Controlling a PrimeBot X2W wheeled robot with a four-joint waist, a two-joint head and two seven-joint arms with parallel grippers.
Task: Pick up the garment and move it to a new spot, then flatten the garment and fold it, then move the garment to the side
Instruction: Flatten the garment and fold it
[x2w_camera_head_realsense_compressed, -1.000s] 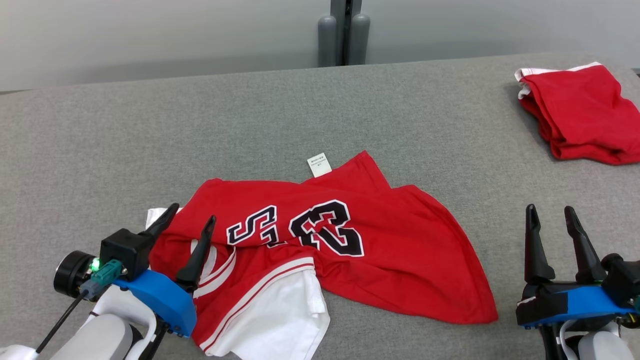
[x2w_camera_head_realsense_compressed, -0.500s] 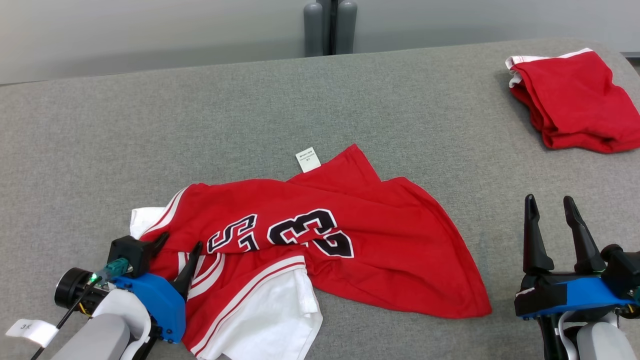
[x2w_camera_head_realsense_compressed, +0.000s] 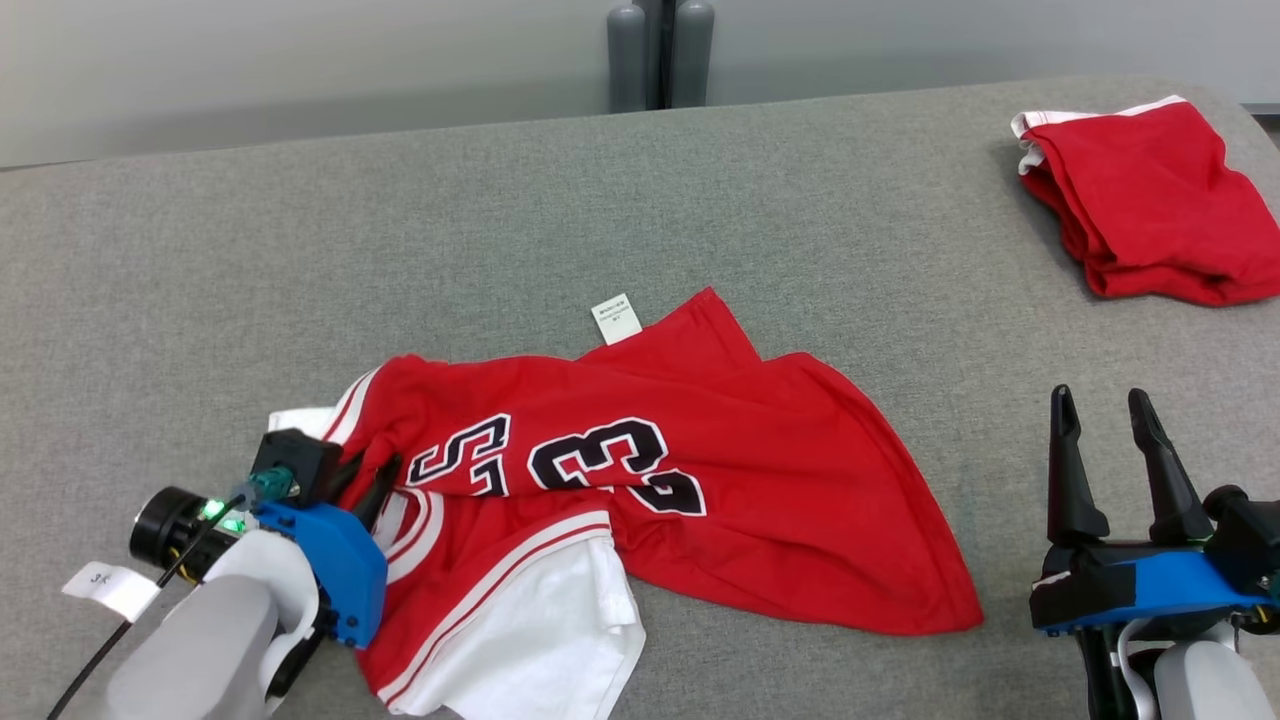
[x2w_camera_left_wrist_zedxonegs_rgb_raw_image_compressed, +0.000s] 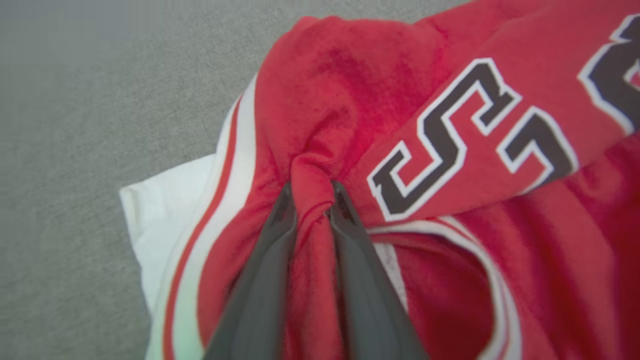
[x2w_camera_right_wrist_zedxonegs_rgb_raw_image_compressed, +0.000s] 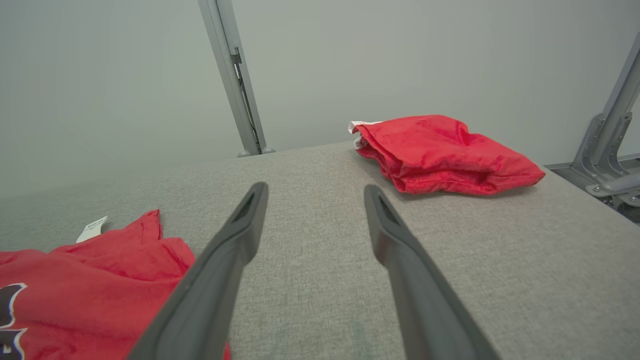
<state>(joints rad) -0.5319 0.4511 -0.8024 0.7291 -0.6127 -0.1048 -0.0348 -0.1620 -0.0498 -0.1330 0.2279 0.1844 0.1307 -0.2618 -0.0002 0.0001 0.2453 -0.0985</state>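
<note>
grey woven fabric surface (x2w_camera_head_realsense_compressed: 600, 200) carries the red basketball jersey with white trim and dark numbers (x2w_camera_head_realsense_compressed: 780, 480), crumpled near the front, left of the middle. a small white label (x2w_camera_head_realsense_compressed: 616, 318) sticks out at its far edge. a folded red garment (x2w_camera_head_realsense_compressed: 1150, 200) lies well apart at the far right corner, and two grey round posts (x2w_camera_head_realsense_compressed: 660, 55) stand behind the far edge. the left gripper (x2w_camera_head_realsense_compressed: 370, 470) sits at the jersey's left end, partly hidden by cloth in the head view. the left wrist view shows its jaws narrow, pinching a raised fold of red cloth beside the white stripe. the right gripper (x2w_camera_head_realsense_compressed: 1100, 395) hovers apart from the jersey's right edge, jaws wide, holding nothing. the right wrist view adds a grey metal bracket (x2w_camera_right_wrist_zedxonegs_rgb_raw_image_compressed: 605, 150) past the surface's right end.
</note>
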